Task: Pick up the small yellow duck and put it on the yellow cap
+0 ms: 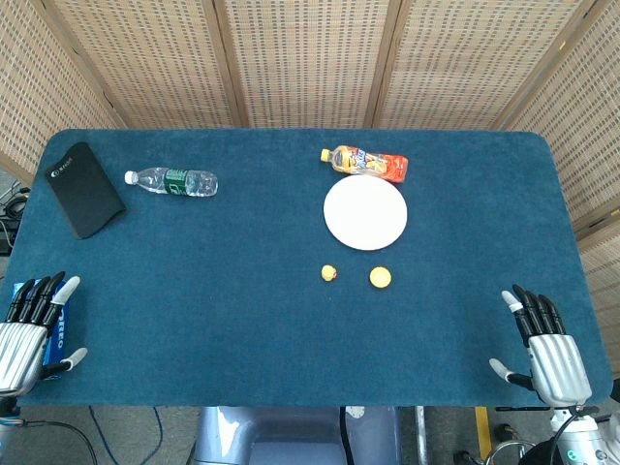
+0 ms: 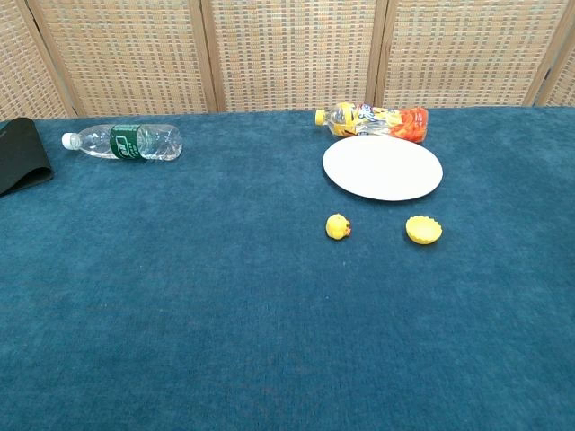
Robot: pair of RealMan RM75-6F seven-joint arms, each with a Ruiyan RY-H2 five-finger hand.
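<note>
Both idle: left hand (image 1: 34, 325) & right hand (image 1: 547, 344) at table's near edge, fingers spread, holding nothing.

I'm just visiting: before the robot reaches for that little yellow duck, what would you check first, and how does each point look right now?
1. Small yellow duck alone on the cloth, nothing touching it: ok.
2. Yellow cap bare, apart from the duck: ok.
3. Right hand holds nothing, fingers apart: ok.
4. Left hand holds nothing, at the table edge: ok.
5. White plate lies behind duck and cap, not between them: ok.
6. Whether the cap's hollow faces up: cannot tell.
</note>
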